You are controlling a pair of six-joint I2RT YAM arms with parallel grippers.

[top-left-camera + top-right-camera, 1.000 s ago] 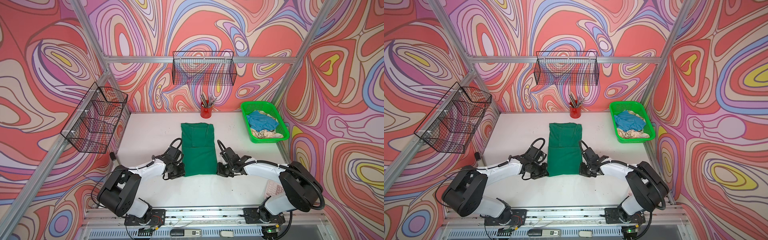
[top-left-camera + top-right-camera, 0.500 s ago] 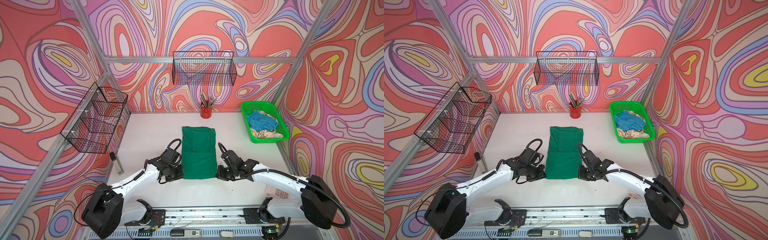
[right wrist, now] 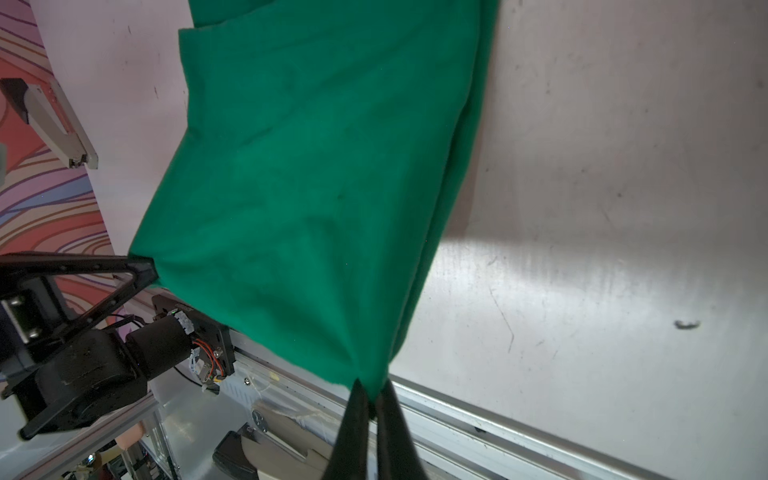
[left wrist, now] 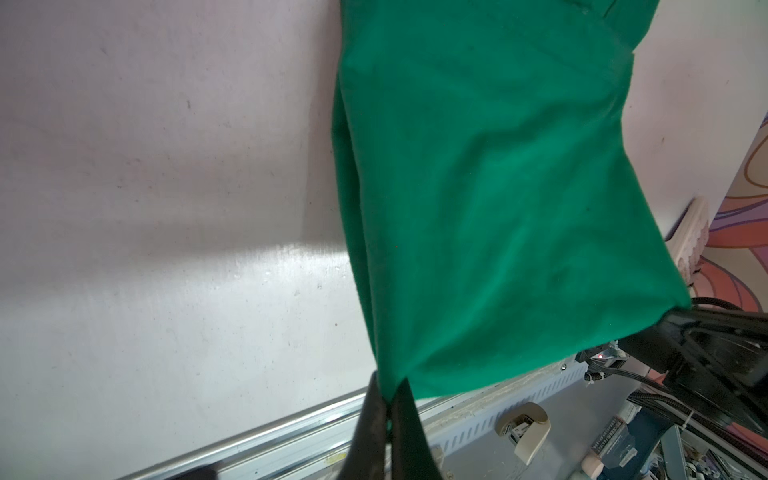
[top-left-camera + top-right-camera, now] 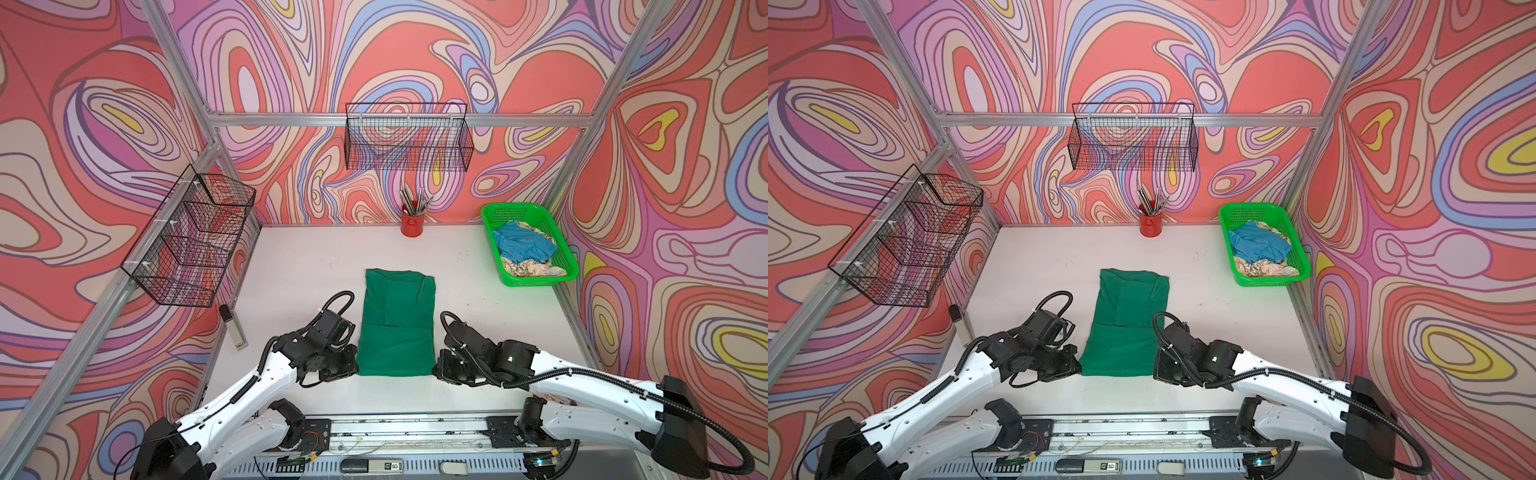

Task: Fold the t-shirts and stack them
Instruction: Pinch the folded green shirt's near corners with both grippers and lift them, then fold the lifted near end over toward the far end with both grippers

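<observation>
Item 1, dark green tee (image 5: 397, 324): centre of the desk toward the near edge, sides folded in to a long strip; first crosswise fold already made.

Items 2–3, light blue tee (image 5: 524, 246) and cream patterned tee (image 5: 534, 269): unfolded in the green basket (image 5: 532, 281), far right corner.

My left gripper (image 4: 388, 395) and right gripper (image 3: 372, 395): each pinched tight on a near corner of item 1.

tbl (image 5: 311, 257) | on it: grn tee (image 5: 397, 324), red cup (image 5: 412, 225), grn basket (image 5: 536, 281)
</observation>
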